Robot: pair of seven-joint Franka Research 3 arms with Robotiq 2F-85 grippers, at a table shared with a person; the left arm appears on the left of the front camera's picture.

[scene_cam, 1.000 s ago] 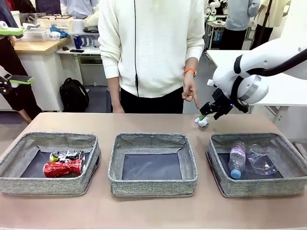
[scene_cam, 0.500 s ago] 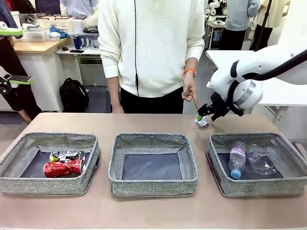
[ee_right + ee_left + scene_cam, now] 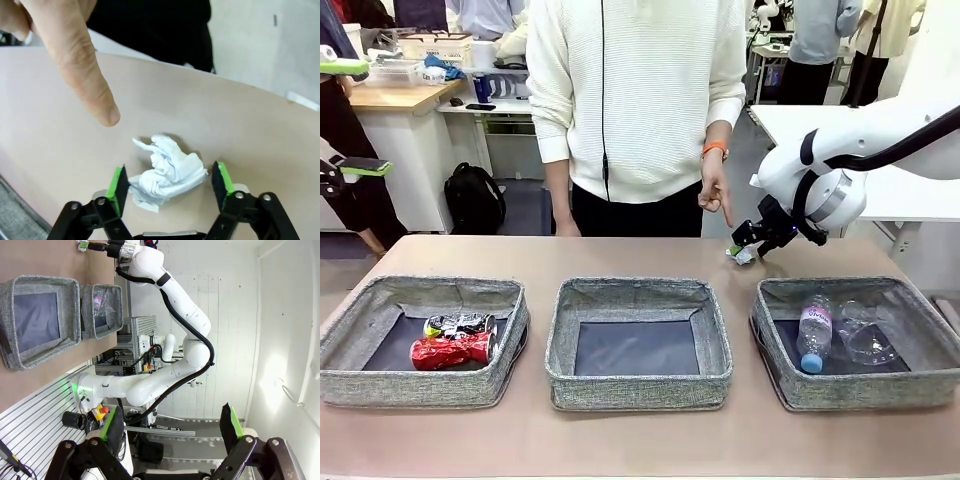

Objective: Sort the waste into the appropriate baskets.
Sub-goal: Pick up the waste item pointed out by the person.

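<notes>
A crumpled white paper ball (image 3: 741, 255) (image 3: 167, 172) lies on the table behind the right basket (image 3: 860, 288). My right gripper (image 3: 749, 247) (image 3: 170, 184) is down at it, its green pads (image 3: 118, 186) standing apart on either side of the paper. A person's hand (image 3: 716, 190) points down at the ball, fingertip (image 3: 102, 107) close above it. The left basket (image 3: 420, 290) holds a crushed dark printed can (image 3: 460, 324) and a crushed red can (image 3: 452, 351). A clear bottle (image 3: 814, 335) and a clear cup (image 3: 865, 338) lie in the right basket. My left gripper (image 3: 171, 422) hangs open, away from the table.
The middle basket (image 3: 635, 290) has nothing in it. The person in a white sweater stands at the far edge of the table behind the middle basket. The three baskets sit in a row along the near half of the table.
My right gripper has shifted a little left and down, settling around the paper ball. The person's pointing hand and the baskets' contents stay as they were.
</notes>
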